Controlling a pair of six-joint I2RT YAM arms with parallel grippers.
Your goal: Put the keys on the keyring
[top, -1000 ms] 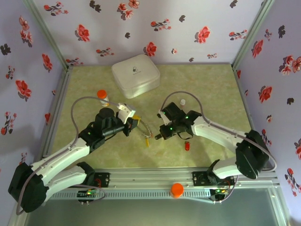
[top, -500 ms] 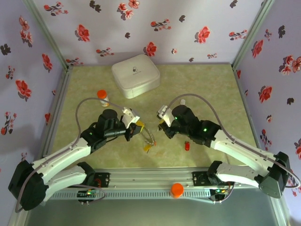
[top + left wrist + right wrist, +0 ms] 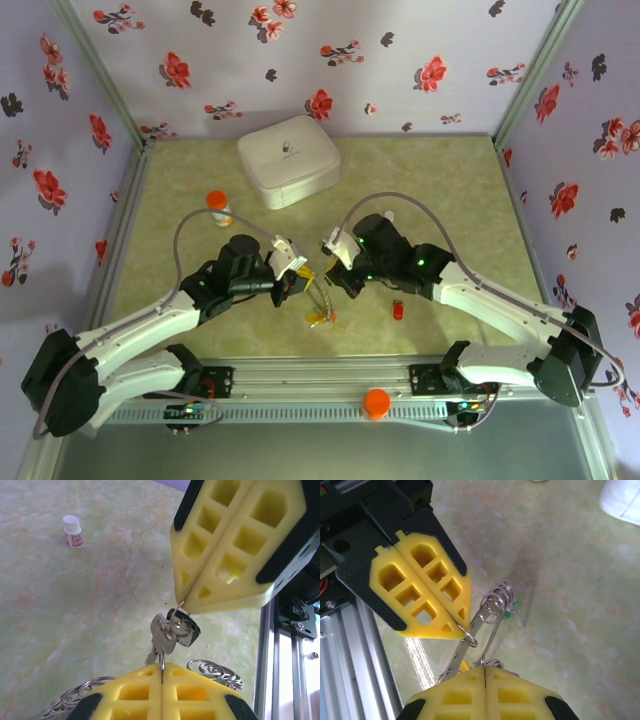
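Clamping the keyring [image 3: 66,700] wire, the left gripper [image 3: 162,667] has its jaws pressed together. The right gripper [image 3: 485,669] is likewise closed on the small wire loop of the keys. The keyring hangs from the left tip, in front of the case [image 3: 288,160]. Keys [image 3: 169,632] hang from the right tip, between the grippers. A small red object [image 3: 398,311] lies apart on the table [image 3: 440,190], to the right. Case: lid closed, contents hidden. Bottle [image 3: 219,207]: upright, orange-capped, contents not discernible.

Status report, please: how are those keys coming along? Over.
Both shut: left gripper pinching the keyring, right gripper the keys. Some keys dangle from the right gripper. One small red object loose on table. Nothing in the way.
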